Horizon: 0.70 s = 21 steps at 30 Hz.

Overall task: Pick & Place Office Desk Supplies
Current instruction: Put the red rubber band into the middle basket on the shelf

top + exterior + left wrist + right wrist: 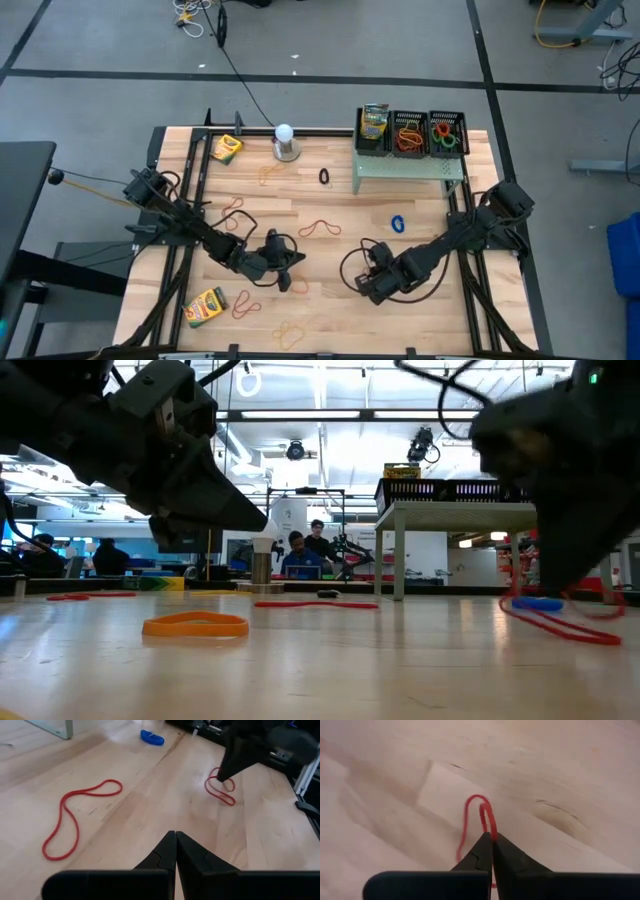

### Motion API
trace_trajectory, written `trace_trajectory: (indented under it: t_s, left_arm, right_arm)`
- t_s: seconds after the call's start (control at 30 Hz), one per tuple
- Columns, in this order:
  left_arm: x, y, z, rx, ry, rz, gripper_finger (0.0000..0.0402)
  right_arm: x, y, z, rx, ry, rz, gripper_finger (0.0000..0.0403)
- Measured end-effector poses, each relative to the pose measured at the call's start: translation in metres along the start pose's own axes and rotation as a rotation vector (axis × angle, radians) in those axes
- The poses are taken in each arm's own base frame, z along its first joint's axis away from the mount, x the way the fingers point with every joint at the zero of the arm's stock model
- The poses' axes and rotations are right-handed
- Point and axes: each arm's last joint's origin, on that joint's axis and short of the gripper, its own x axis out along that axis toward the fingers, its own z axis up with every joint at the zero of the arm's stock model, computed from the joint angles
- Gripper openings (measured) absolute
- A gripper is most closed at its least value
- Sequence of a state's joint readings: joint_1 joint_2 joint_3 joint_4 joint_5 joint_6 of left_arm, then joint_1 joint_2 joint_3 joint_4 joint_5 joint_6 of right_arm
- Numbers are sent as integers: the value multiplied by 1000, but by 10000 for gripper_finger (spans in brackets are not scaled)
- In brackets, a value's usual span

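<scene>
My right gripper (229, 774) stands near the table's middle right (368, 284), pointing steeply down, shut on a red rubber band (219, 790). The band's loop also shows past the fingertips in the right wrist view (481, 806). My left gripper (175, 839) is shut with nothing in it, hovering low left of centre (290, 274). Another red band (75, 815) and a blue band (151, 737) lie flat on the wood. Crayon boxes lie at the far left (226, 148) and near left (205, 307). My right gripper pinches a short stretch of the red band (491, 829) between its two fingertips, coming from above and slanting down. A small arch of the band (479, 800) stands out beyond the tips. The rest hangs slack, its lower loop (227, 800) on the table.
A pale green riser (408, 163) at the far right carries black mesh baskets (409, 132) and a crayon box (374, 122). A white ball on a metal base (286, 142) stands far centre. Orange (195, 624), black (324, 176) and tan (288, 333) bands lie scattered.
</scene>
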<state>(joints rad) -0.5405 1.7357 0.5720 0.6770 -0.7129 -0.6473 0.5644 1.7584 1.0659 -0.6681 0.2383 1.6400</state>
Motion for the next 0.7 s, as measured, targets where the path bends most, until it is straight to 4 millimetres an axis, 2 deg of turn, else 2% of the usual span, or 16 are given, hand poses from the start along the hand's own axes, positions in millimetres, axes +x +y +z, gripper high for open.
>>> trace_trajectory:
  t_s: [0.2, 0.33, 0.43, 0.57, 0.7]
  left_arm:
    - [4, 3, 5, -10, -23, 12, 7]
    - [8, 8, 11, -9, -48, 26, 7]
    - [14, 12, 17, -17, -76, 40, 7]
    - [20, 18, 26, -19, -109, 46, 6]
    - [24, 23, 31, -6, -127, 63, 7]
  right_arm:
    - [-29, 20, 6, -57, -29, 1, 2]
    - [-61, 34, 16, -88, -68, -13, 1]
    - [-88, 35, 30, -86, -113, -15, 1]
    - [-129, 19, 55, -57, -211, -44, 1]
    - [-177, -13, 85, -39, -314, -74, 0]
